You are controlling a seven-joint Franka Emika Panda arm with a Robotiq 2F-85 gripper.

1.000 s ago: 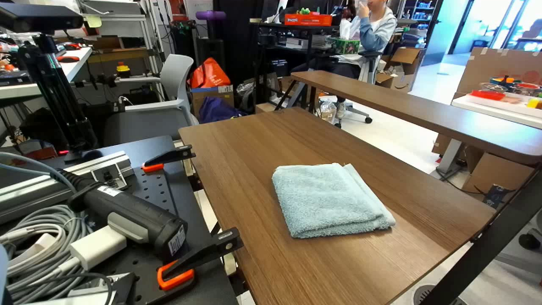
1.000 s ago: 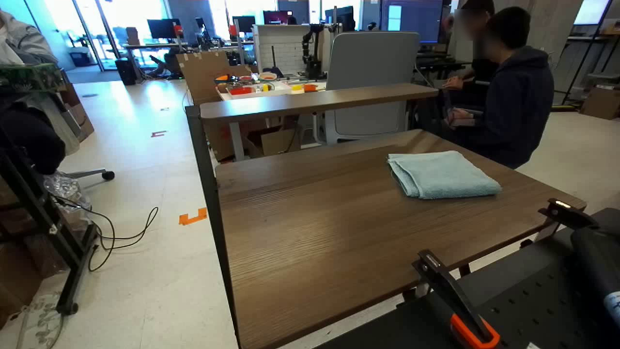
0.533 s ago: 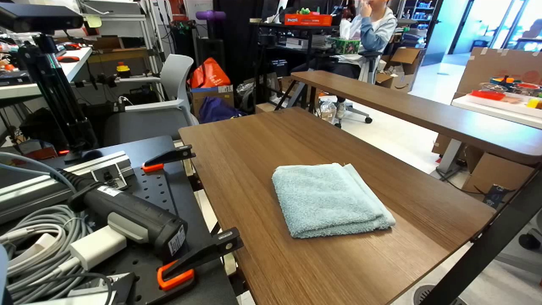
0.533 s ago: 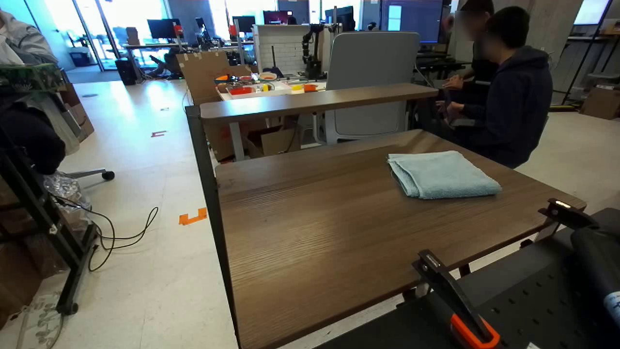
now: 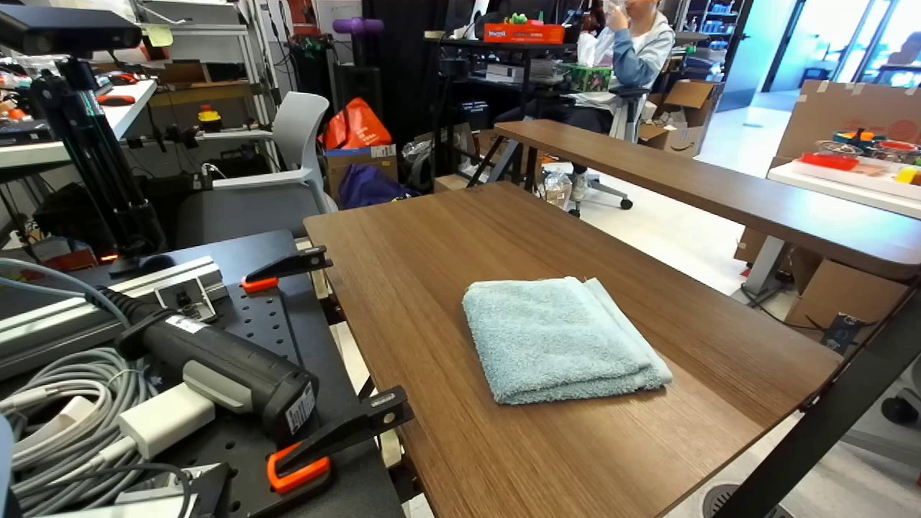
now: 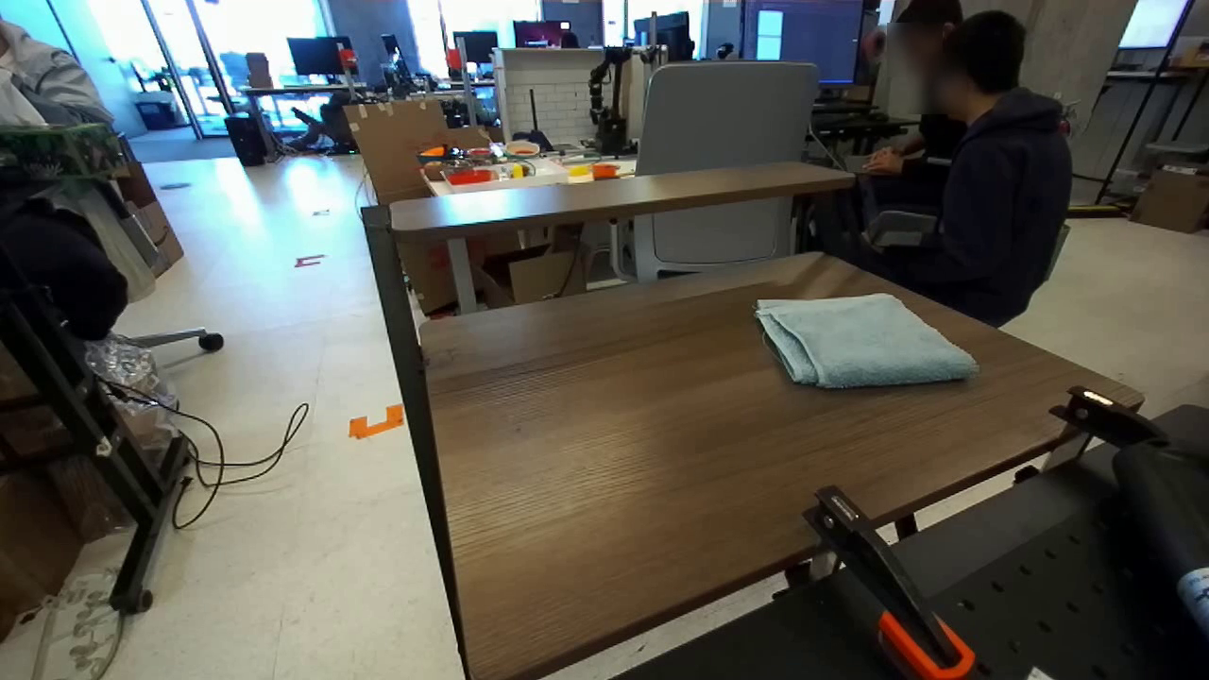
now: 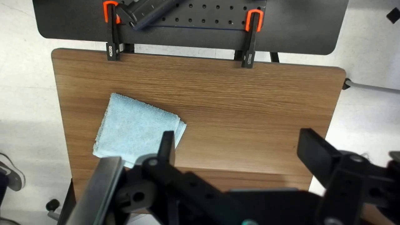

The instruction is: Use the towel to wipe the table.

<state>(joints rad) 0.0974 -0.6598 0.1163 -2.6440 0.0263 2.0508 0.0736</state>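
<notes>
Navy-clad sitter (image 6: 1006, 203) rightward, parted fingers (image 7: 316, 154) only in wrist view

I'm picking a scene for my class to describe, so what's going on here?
A robot gripper, open and holding nothing, shows in the wrist view, which looks down on a brown table. A light blue towel lies folded on that table, and in both exterior views the gripper is out of sight and nothing grips the cloth. The job is wiping the table, but no wiping is under way.
</notes>
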